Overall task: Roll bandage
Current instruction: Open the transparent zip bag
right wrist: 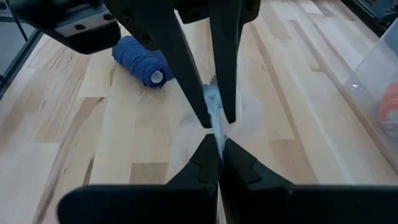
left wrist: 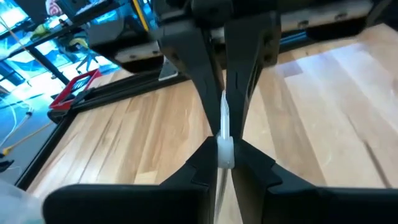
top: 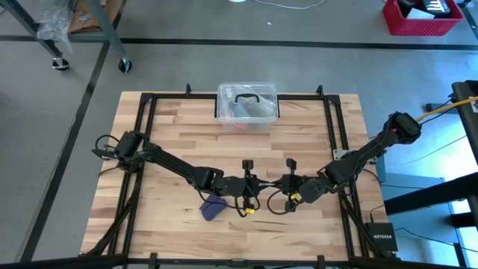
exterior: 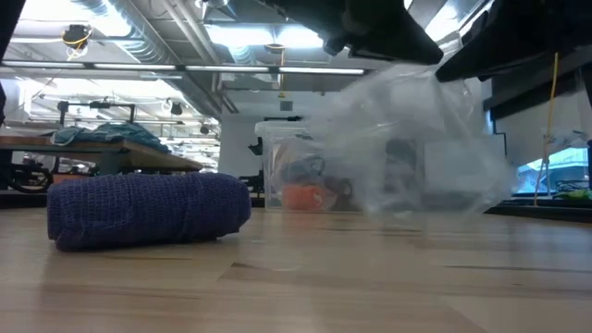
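soft rolled bandage (exterior: 148, 210), crinkled clear wrapper (exterior: 416, 148)

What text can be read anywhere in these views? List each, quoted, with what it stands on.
"NETGEAR": on the small black box at the table's near right corner, high view, only just legible.
White print on the dark contents of the red bin on the floor: too blurred to read.
Nothing else carries readable text.
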